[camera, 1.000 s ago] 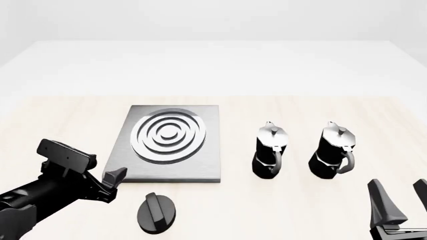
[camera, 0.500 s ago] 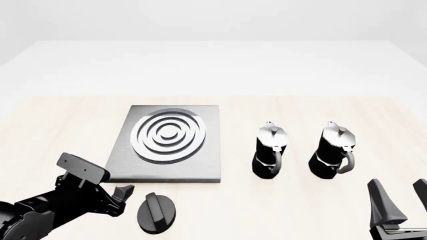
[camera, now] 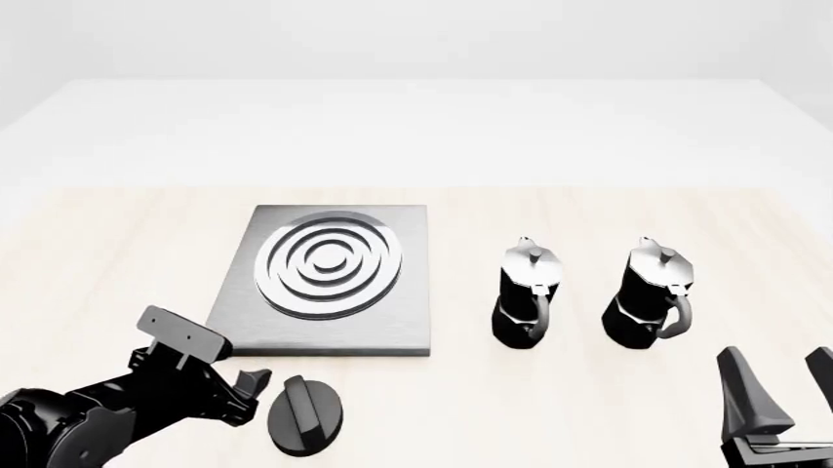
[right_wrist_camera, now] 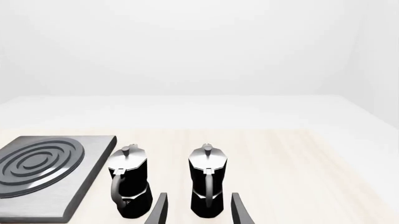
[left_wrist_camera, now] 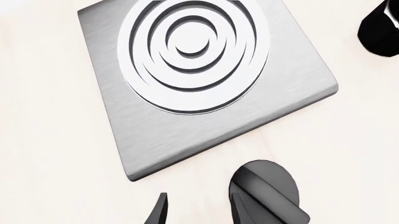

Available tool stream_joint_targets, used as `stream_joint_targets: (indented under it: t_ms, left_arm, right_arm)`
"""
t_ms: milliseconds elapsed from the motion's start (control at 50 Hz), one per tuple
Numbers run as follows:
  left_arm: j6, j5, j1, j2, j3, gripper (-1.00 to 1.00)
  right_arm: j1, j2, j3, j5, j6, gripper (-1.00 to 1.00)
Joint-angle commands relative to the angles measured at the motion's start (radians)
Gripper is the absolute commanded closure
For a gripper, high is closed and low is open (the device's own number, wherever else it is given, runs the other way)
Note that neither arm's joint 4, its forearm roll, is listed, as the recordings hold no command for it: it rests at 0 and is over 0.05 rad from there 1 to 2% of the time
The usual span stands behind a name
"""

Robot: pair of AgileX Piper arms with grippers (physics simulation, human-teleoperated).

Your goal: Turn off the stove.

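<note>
The stove is a brushed-grey square plate (camera: 410, 327) with silver burner rings (camera: 328, 265). Its round black knob (camera: 307, 415) with a raised bar lies apart on the table, in front of the plate's near edge. My left gripper (camera: 250, 386) is open and empty, low, just left of the knob. In the left wrist view the plate (left_wrist_camera: 281, 93) fills the upper middle of the frame, the knob (left_wrist_camera: 265, 193) sits at the edge, and both fingertips show, the right one at the knob. My right gripper (camera: 785, 387) is open and empty at the near right.
Two black-and-silver moka pots (camera: 528, 291) (camera: 650, 292) stand upright right of the stove. In the right wrist view they (right_wrist_camera: 130, 186) (right_wrist_camera: 208, 185) stand just beyond my open fingers (right_wrist_camera: 239, 210), with the plate (right_wrist_camera: 93, 179) beside them. The table's far edge (camera: 416, 187) meets a white backdrop.
My left arm has swung right and down toward me, bringing its gripper from beside the plate's near left corner to just left of the knob. The right arm has not moved.
</note>
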State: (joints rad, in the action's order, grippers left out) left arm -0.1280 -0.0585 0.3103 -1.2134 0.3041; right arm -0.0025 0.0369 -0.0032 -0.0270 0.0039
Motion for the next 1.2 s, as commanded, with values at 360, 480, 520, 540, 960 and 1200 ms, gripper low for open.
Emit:
stream_joint_targets:
  t_ms: [360,480,520,540,960,1200]
  left_arm:
    - [0.023,-0.156,0.015,-0.173,-0.025,-1.0]
    - [0.021,-0.154,0.028,-0.186,-0.005,-1.0]
    - [0.023,-0.153,0.034,-0.188,0.0,-1.0]
    - [0.024,-0.151,0.037,-0.185,0.003,-1.0]
    - [0.019,-0.131,0.089,-0.19,0.07,-1.0]
    - [0.006,-0.109,0.105,-0.188,0.108,-1.0]
  right_arm:
    - [0.0,0.004,-0.001,-0.003,0.003,-1.0]
    - [0.0,0.003,0.0,-0.002,0.003,-1.0]
    - [-0.001,0.003,0.0,-0.002,0.003,-1.0]
    - [-0.001,0.002,0.0,-0.002,0.004,-1.0]
    - [-0.001,-0.012,-0.001,0.012,0.008,-1.0]
    - [-0.003,-0.01,-0.001,0.01,0.009,-1.0]
